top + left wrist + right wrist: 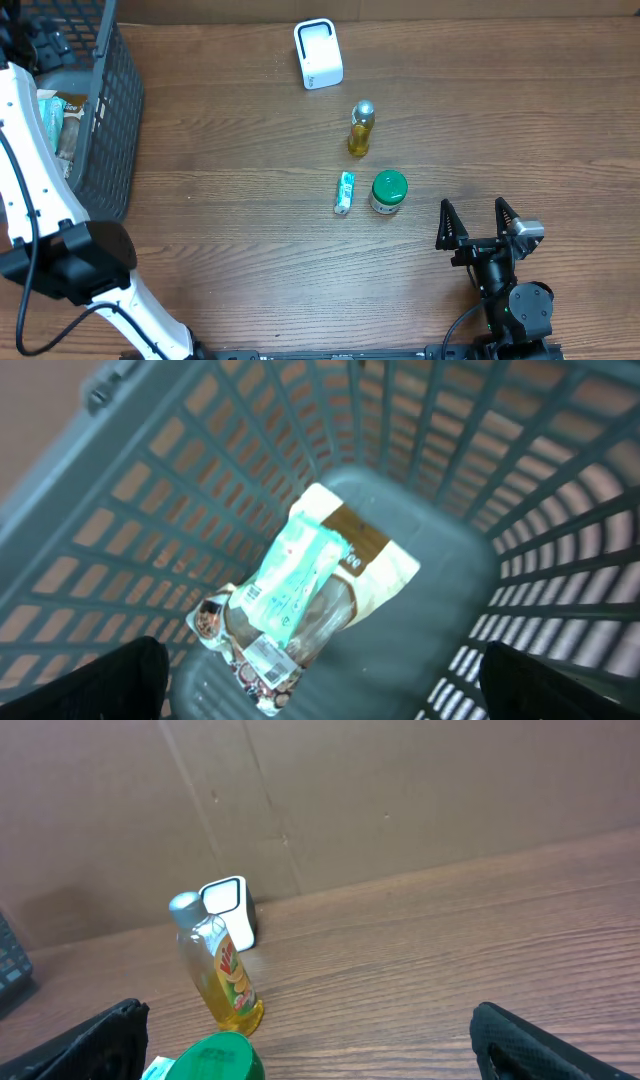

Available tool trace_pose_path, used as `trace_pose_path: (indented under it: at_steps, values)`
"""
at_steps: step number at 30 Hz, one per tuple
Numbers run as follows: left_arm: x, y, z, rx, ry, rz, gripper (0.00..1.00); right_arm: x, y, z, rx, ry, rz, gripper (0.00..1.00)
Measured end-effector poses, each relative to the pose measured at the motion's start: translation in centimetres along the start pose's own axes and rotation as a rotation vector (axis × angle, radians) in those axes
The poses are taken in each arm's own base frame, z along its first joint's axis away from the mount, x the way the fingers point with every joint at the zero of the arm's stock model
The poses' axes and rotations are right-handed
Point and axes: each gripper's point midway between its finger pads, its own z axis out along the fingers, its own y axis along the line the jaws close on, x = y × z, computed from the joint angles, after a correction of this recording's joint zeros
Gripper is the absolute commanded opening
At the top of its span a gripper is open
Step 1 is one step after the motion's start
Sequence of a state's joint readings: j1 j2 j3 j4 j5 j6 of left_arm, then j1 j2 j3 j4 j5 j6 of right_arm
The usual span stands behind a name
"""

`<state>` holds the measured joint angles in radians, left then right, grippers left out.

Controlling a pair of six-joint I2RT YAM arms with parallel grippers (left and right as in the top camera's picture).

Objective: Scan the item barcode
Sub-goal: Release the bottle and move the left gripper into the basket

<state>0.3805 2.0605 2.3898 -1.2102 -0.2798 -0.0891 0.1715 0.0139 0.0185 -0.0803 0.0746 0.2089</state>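
Observation:
The white barcode scanner (318,53) stands at the back of the table, also seen in the right wrist view as the scanner (232,910). My left gripper (330,695) hangs open above the inside of the grey basket (440,560), over a teal pouch (295,575) lying on a brown and white bag (375,555) and a clear packet with a barcode label (268,656). It holds nothing. My right gripper (474,215) hovers open and empty at the front right, to the right of a green-lidded jar (388,192).
A yellow bottle (361,128) stands between the scanner and the jar. A small teal tube (344,192) lies left of the jar. The basket (110,120) fills the table's left side, with my left arm (40,180) reaching over it.

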Motion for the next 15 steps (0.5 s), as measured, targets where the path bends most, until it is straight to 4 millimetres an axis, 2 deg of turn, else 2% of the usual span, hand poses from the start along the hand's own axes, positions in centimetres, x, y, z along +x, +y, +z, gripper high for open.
trace_pose_path:
  at_steps: [10, 15]
  values:
    - [1.9, 1.9, 4.8, -0.045, 0.092, 0.03, 1.0, 0.0, 0.0, 0.0, 0.0, 0.0, 0.0, 1.0]
    - [4.6, 2.7, 8.8, -0.076, 0.17, 0.077, 0.99, 0.0, 0.0, 0.0, 0.0, 0.0, 0.001, 1.0]
